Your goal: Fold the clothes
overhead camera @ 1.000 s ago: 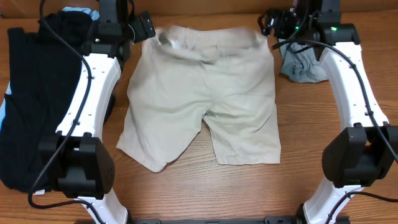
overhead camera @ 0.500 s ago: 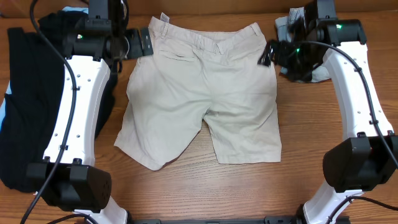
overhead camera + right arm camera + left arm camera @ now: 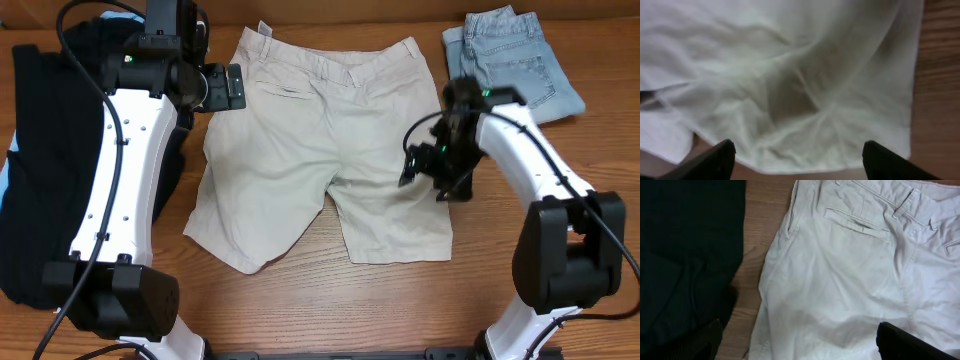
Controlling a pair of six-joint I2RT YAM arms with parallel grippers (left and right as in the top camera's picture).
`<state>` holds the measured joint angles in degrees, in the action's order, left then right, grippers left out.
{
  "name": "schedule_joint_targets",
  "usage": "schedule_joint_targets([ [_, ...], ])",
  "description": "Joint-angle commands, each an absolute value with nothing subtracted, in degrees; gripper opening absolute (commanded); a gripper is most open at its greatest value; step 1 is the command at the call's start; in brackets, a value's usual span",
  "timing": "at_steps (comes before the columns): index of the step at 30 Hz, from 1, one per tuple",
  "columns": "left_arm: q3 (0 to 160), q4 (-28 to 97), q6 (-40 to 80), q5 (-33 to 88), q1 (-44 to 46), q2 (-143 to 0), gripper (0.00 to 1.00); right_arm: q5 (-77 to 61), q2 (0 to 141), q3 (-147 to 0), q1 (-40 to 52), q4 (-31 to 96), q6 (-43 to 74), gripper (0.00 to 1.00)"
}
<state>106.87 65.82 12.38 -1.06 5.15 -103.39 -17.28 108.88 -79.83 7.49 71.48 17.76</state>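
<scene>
Across the table's point(image 3: 320, 310) middle, the cream shorts point(image 3: 320, 150) lie flat, waistband far. Left gripper point(image 3: 799, 327) and right gripper point(image 3: 798, 150) hover, jaws apart, empty. Pinching only one layer would likely bunch the leg.

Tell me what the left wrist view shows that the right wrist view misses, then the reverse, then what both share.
Only the left wrist view shows a belt loop on the waistband, the slit back pocket and the black garment lying beside the shorts. Only the right wrist view shows a leg hem, with rumpled fabric above it. Both show cream cloth on the wooden table, each seen past its own open gripper: left gripper, right gripper.
</scene>
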Motion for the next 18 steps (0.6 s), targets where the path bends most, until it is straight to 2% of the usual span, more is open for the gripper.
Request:
schedule_joint_targets([
  [1, 107.6, 65.9, 10.7, -0.6, 5.3, -103.8, 1.00, -16.8, 106.7, -73.1, 7.6, 67.7, 22.7, 0.82],
  [7, 107.3, 65.4, 10.7, -0.6, 5.3, -104.3, 1.00, -16.3, 106.7, -63.3, 7.5, 58.8, 27.1, 0.76],
  [11, 107.2, 65.3, 10.7, -0.6, 5.3, -105.0, 1.00, -14.8, 106.7, -58.8, 6.6, 53.2, 32.9, 0.76],
  [18, 107.2, 65.1, 10.6, -0.4, 5.4, -108.0, 1.00, -11.3, 106.7, -54.6, 2.0, 49.8, 34.7, 0.77],
])
